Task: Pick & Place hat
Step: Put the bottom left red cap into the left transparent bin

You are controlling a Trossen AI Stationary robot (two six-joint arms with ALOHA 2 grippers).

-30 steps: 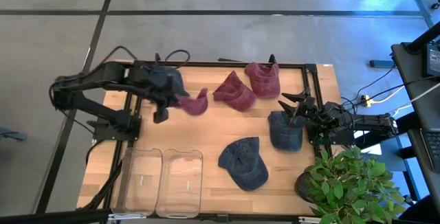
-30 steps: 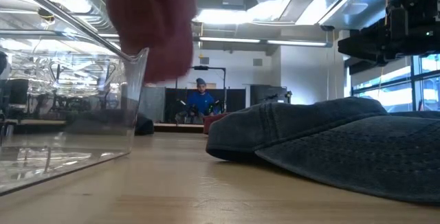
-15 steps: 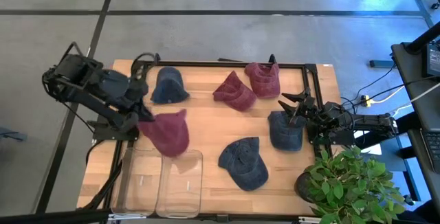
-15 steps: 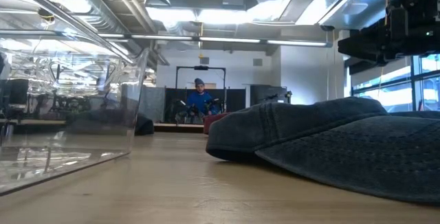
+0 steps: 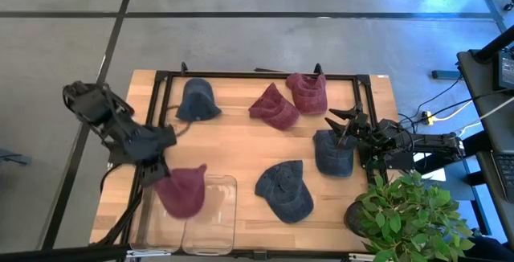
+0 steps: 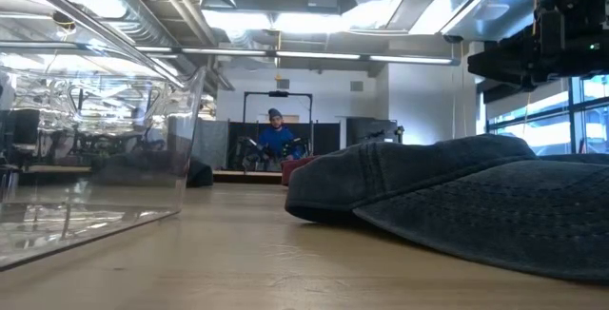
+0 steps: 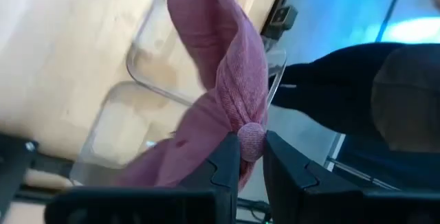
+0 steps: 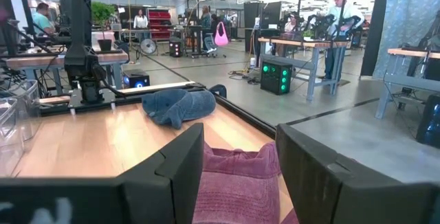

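My left gripper (image 5: 157, 173) is shut on a maroon hat (image 5: 183, 191) and holds it over the two clear bins (image 5: 193, 218) at the table's near left. The hat also shows in the left wrist view (image 7: 220, 86), above a bin (image 7: 137, 114). My right gripper (image 5: 344, 128) waits open at the table's right, above a dark blue hat (image 5: 333, 156); a maroon hat (image 8: 240, 179) shows past its fingers. My left gripper pinches a bunched fold of the maroon hat's cloth (image 7: 251, 136) between its two fingers (image 7: 225, 161). The rest of the hat hangs slack beyond the fingers, lifted clear above the clear bins.
A blue hat (image 5: 197, 100) lies at the far left. Two maroon hats (image 5: 275, 107) (image 5: 308, 93) lie at the far middle. A dark blue cap (image 5: 285, 191) lies near the middle; it also shows in the low view (image 6: 457, 201). A potted plant (image 5: 409, 214) stands at the near right corner.
My left gripper has carried the maroon hat from above the blue hat at the far left toward the table's near edge. The hat now hangs over the clear bins. It has left the low view.
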